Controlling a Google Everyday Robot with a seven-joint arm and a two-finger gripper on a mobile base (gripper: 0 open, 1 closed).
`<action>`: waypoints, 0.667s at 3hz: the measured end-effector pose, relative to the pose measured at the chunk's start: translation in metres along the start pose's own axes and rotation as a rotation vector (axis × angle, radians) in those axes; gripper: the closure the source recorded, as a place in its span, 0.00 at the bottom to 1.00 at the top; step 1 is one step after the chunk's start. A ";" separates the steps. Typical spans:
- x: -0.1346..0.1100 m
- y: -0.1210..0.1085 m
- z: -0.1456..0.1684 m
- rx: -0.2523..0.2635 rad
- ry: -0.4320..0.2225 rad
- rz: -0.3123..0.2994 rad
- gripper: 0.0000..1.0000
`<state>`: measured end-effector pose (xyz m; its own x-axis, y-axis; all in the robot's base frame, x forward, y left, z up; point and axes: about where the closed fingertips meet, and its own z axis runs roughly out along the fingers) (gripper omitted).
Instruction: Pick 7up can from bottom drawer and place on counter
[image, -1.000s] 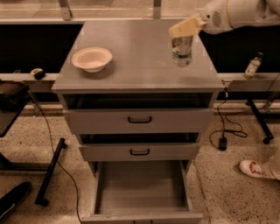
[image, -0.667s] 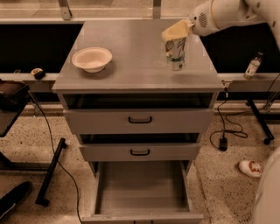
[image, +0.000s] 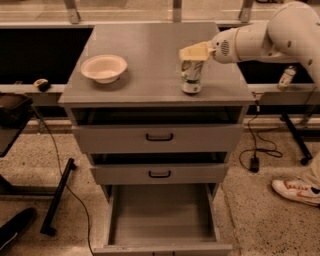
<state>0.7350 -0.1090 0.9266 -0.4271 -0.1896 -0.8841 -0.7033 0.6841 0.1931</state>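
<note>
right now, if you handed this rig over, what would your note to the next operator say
Pincer: shut on the top of the can, over the right front of the counter.
Can: upright, base at or just above the counter; contact cannot be told.
Bottom drawer: open, nothing visible inside.
Done: can is out of the drawer and up at the counter.
Left: confirm it is set down, open the pincer, lift the arm away.
Bowl: on the counter's left, well apart from the can.

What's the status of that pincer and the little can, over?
Pincer gripping top of small white-silver 7up can, upright near front edge of flat grey counter. Deep grey bottom drawer open. Round white bowl well clear.
</note>
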 end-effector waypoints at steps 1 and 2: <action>-0.005 0.001 -0.002 0.000 0.000 0.000 0.82; -0.005 0.001 -0.002 0.000 0.000 0.000 0.50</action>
<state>0.7350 -0.1089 0.9322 -0.4272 -0.1897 -0.8841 -0.7034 0.6841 0.1931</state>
